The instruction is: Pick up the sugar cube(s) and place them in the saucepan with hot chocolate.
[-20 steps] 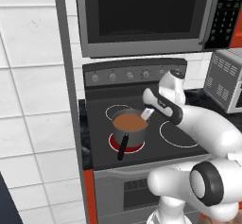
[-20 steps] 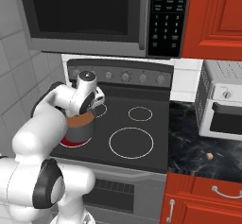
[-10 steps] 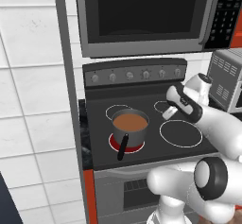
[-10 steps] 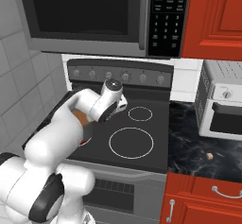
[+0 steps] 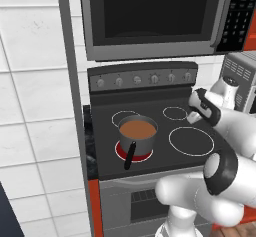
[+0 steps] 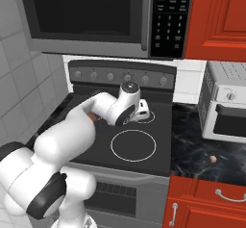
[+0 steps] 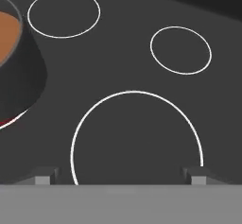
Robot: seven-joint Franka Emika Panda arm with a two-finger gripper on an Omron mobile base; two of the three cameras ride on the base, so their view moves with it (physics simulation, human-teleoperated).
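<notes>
The gripper [image 7: 120, 176], fingers spread wide and empty, hovers over the stove's [image 6: 158, 147] front right ring. The sugar cube [image 6: 213, 158] lies on the dark counter right of the stove, below the toaster oven [image 6: 225, 107]. The saucepan [image 5: 137, 133] of hot chocolate [image 5: 137, 128] sits on the stove's glowing front left burner. To do this well, swing right past the stove edge and descend squarely over the cube. The microwave [image 6: 171, 18] keypad writing is unreadable.
</notes>
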